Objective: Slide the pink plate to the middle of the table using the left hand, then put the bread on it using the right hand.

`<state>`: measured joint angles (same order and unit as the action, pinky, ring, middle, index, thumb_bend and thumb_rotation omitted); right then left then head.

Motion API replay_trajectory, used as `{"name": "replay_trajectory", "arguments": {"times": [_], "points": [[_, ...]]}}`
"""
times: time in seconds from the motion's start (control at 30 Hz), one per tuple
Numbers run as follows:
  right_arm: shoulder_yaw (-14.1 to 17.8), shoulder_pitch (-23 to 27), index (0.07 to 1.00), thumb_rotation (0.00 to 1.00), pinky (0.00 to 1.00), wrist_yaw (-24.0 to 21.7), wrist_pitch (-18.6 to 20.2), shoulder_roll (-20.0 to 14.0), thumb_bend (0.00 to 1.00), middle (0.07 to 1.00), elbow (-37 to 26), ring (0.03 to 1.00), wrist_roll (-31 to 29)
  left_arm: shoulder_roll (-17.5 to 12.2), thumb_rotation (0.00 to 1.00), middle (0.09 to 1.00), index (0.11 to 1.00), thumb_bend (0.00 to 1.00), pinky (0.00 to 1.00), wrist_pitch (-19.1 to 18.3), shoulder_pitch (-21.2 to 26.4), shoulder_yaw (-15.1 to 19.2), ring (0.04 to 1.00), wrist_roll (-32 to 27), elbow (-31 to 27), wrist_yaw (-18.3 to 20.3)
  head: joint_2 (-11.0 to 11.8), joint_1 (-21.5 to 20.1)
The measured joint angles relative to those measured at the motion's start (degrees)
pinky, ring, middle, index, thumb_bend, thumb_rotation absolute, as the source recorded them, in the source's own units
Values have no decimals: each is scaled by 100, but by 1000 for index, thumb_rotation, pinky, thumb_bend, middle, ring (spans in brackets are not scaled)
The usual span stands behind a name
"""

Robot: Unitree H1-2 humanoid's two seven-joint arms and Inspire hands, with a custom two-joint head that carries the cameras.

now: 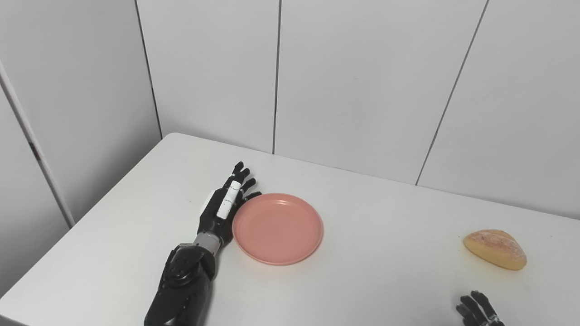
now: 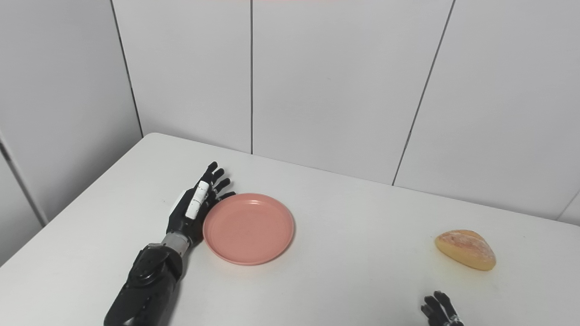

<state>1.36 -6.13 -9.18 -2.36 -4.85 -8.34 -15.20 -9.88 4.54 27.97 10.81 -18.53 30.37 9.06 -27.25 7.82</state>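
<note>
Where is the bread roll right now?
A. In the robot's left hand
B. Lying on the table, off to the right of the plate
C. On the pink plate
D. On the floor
B: the bread lies on the bare white table, well to the right of the empty pink plate, with no hand touching it.

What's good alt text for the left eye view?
The robot's left hand, fingers extended, rests flat against the left rim of an empty pink plate on a white table. The bread lies far right, with the right hand barely in view below it.
</note>
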Motion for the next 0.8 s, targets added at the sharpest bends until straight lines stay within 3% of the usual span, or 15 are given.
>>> {"name": "replay_trajectory", "arguments": {"times": [0.8], "points": [[-81, -22, 883, 1000, 1000, 146, 180, 79, 818, 876, -122, 895, 22, 607, 785, 1000, 1000, 970, 844, -91, -433, -163, 977, 286, -821, -405, -123, -273]]}}
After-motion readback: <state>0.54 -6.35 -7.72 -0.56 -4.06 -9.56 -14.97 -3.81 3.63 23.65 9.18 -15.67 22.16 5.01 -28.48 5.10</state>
